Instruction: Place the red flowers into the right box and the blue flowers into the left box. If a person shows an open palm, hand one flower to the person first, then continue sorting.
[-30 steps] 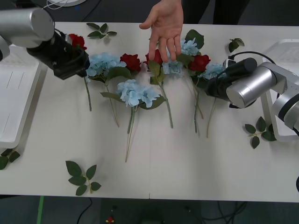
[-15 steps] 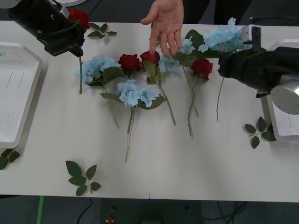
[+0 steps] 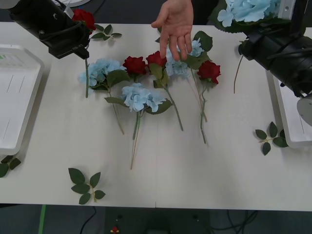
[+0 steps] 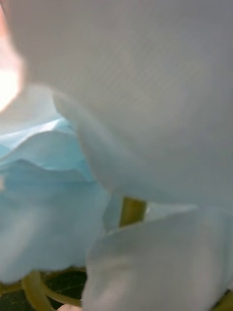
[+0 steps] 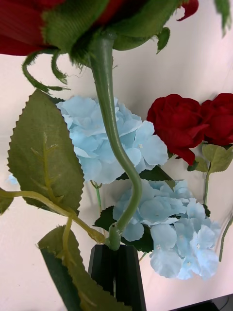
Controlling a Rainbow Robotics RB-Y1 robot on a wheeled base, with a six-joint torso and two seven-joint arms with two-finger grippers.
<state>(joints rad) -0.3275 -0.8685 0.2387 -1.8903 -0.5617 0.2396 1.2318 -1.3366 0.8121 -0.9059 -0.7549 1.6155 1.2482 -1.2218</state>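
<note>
A white tabletop [image 3: 195, 165] seen from above, with a person's hand [image 3: 174, 23] reaching in, palm open, over its far edge at the middle. The left gripper [image 3: 73, 46], raised near the far left corner, is clamped on the stem of a red rose [image 3: 84, 17]; the left wrist view shows the black fingers [image 5: 116, 277] pinching that green stem, the bud above. The right gripper [image 3: 253, 41], raised near the far right corner, carries a blue hydrangea [image 3: 246, 9] whose stem hangs down beside it; its fingers appear closed on the stem, and pale blue petals crowd the right wrist view. On the table between the arms lie three more red roses [image 3: 135, 64] and several blue hydrangeas [image 3: 143, 96], with loose leaf sprigs [image 3: 85, 184] near the front edge. A white tray sits at the left edge [image 3: 19, 97] and another at the right edge [image 3: 287, 112]. Because the palm is open, one flower probably goes to the hand first. To do this well, bring one flower over slowly, offer the stem low into the palm, and release only once it rests there. No brand, label or writing can be read.
</note>
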